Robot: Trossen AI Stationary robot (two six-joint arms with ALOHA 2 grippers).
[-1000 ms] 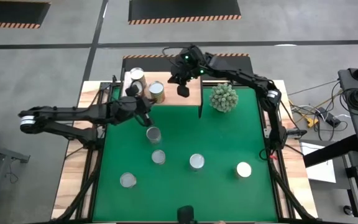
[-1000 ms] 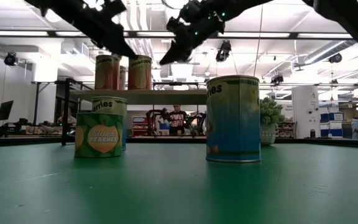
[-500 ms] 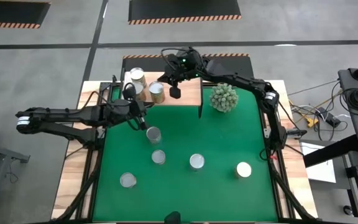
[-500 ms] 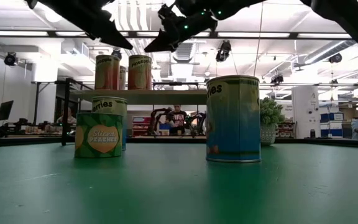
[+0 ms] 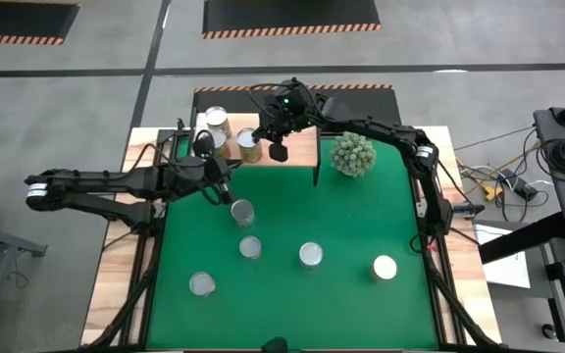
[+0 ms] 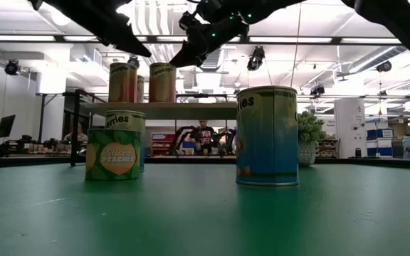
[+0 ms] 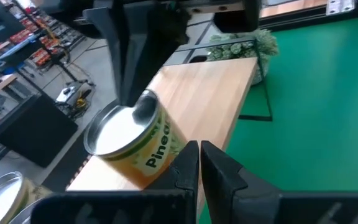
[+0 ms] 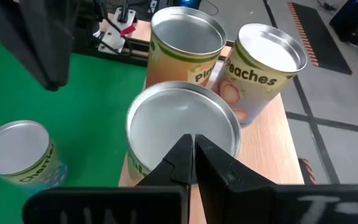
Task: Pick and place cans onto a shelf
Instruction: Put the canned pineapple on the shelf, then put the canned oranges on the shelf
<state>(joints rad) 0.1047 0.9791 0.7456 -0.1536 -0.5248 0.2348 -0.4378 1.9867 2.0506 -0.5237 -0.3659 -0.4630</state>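
Observation:
The wooden shelf (image 5: 297, 147) stands at the far edge of the green mat. Three cans stand on it: a pineapple can at the front (image 5: 248, 145) (image 8: 184, 118) (image 7: 132, 140), a second pineapple can (image 8: 187, 40) and a peaches can (image 8: 266, 56) behind it. My right gripper (image 5: 278, 152) (image 8: 191, 149) is shut and empty, right over the front can's silver top. My left gripper (image 5: 226, 191) (image 7: 199, 163) is shut and empty above the mat, just in front of the shelf and beside a cherries can (image 5: 242, 211). My right gripper comes from above and from the table's right, slanting down, with its shut fingertips (image 7: 143, 107) at the front pineapple can's silver top (image 7: 114, 134). I cannot tell whether they touch it. The can stands upright on the shelf.
Several more cans stand upright on the mat (image 5: 250, 247) (image 5: 310, 255) (image 5: 385, 267) (image 5: 201, 284). A spiky green plant (image 5: 352, 154) stands at the shelf's right end. In the low view two cans (image 6: 114, 153) (image 6: 267, 135) stand close to the camera.
My right gripper has gone along the shelf toward the table's left edge and now stands over the front pineapple can. My left gripper has drawn back a little toward the table's left edge. That can has shifted slightly toward the table's right edge; the other cans have kept still.

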